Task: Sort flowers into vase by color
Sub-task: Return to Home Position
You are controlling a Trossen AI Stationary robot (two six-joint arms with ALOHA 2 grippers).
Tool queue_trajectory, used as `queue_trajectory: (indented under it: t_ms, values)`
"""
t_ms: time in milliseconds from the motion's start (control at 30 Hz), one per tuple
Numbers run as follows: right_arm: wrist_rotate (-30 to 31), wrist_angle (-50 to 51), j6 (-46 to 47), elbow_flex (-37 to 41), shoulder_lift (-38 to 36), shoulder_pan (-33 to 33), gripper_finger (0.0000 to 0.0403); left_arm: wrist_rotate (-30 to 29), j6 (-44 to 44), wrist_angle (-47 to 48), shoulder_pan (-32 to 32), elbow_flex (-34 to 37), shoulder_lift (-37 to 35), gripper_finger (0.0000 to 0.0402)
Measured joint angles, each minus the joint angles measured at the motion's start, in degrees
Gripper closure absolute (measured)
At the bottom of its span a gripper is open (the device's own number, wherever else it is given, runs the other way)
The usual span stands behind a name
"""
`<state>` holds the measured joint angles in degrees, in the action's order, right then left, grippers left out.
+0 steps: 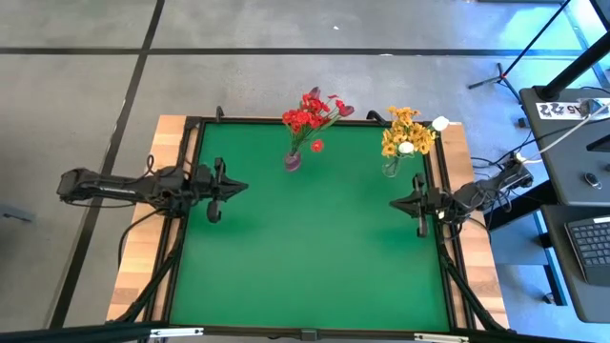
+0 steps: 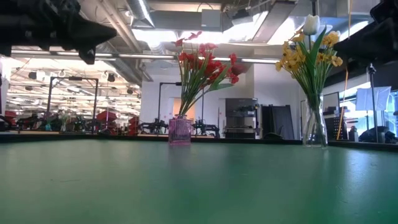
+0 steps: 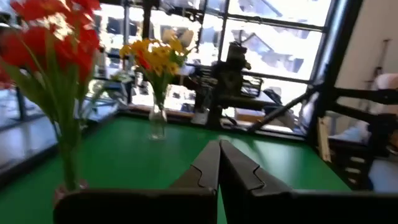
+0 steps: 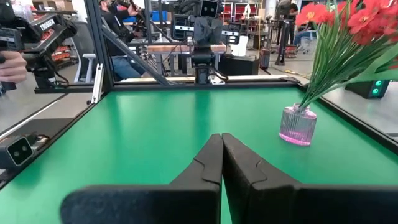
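Red flowers [image 1: 311, 112] and a dark pink-red tulip stand by their stems in a pink glass vase [image 2: 180, 130] at the table's far middle. Yellow-orange flowers [image 1: 401, 131] and white tulips [image 1: 439, 123] stand in a clear vase [image 2: 314, 127] at the far right. My left gripper [image 1: 242, 186] is shut and holds nothing, level above the table's left edge, pointing right. My right gripper [image 1: 394, 203] is shut and holds nothing, level above the right edge, pointing left. Both pairs of fingers meet at their tips in the wrist views [image 3: 219, 144] [image 4: 222, 137].
The green mat [image 1: 315, 248] lies inside a black frame on a wooden table. A desk with a keyboard [image 1: 593, 243] stands to the right, beyond the table. In the right wrist view a person's hand [image 4: 12, 65] holds a device beyond the table's left edge.
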<state>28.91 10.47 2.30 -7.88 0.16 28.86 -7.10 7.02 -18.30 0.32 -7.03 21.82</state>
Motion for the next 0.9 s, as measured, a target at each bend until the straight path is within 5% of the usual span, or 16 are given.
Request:
queue_trajectory:
  t_ms: [233,900]
  values:
    - [-0.4,-5.1,-1.2,3.7,0.0,0.0,0.0398,2.3,1.8,-7.7,1.2,6.6,0.0,0.0401]
    - [-4.4,-14.3,-2.6,7.1,0.0,0.0,0.0398,9.7,3.1,-6.2,1.3,6.6,-0.1,0.0401]
